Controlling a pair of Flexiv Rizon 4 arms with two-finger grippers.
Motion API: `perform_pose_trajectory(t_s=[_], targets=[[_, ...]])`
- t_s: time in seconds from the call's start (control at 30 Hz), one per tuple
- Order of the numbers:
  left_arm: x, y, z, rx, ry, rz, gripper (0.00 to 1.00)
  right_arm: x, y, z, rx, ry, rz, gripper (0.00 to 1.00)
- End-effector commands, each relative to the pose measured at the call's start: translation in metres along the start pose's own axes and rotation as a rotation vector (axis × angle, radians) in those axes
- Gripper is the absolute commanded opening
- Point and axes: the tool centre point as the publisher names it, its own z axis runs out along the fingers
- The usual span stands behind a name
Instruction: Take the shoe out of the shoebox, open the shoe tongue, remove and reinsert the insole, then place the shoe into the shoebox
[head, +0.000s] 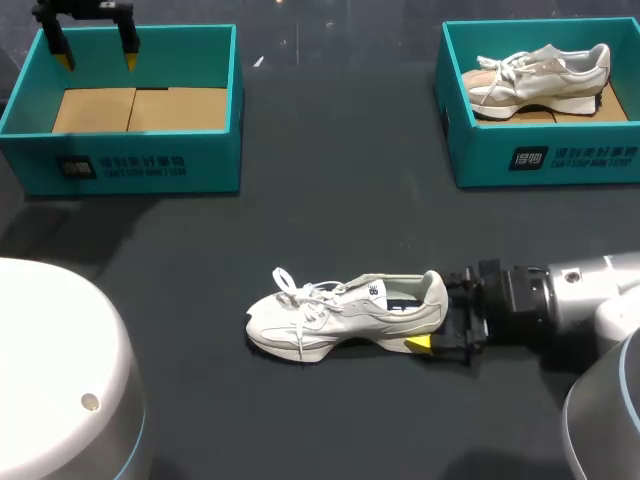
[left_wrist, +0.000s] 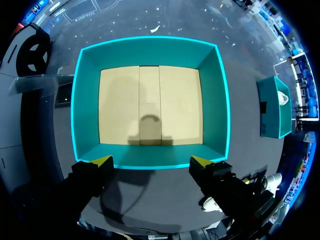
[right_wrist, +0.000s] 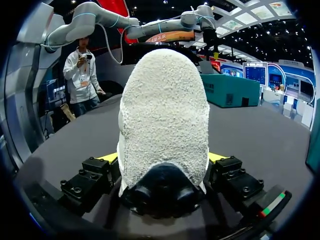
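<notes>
Mid-table, right gripper (head: 440, 314) tight on shoe (head: 340, 312) heel — left gripper (head: 97, 58) wide (above shoebox (head: 150, 165) rim)

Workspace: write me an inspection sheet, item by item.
Surface: dark table.
Job's things: shoe on its sole mid-table; left shoebox empty, cardboard floor showing; right shoebox holds a second shoe.
Clutter: one small white scrap on the table between the shoeboxes, near the left one.
Grippers: left gripper open, over the left shoebox; right gripper shut on the shoe's heel.
Cables: a pale one hanging along the left arm.
Surroundings: a person and exhibition booths in the background.
</notes>
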Motion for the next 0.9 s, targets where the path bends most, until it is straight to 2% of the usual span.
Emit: perform_pose_trajectory(t_s=[0.03, 0.07, 0.57, 0.9], targets=[[0.000, 0.000, 0.000, -0.001, -0.001, 0.000, 1.00, -0.003, -0.001, 0.005, -0.001, 0.002, -0.005, 0.16], [0.000, 0.000, 0.000, -0.001, -0.001, 0.000, 1.00, -0.003, -0.001, 0.005, -0.002, 0.002, -0.008, 0.00], [0.000, 0.000, 0.000, -0.001, -0.001, 0.000, 1.00, -0.020, 0.000, -0.007, 0.008, 0.039, -0.025, 0.00], [0.000, 0.000, 0.000, -0.001, -0.001, 0.000, 1.00, -0.024, -0.004, -0.006, 0.009, 0.051, -0.009, 0.00]])
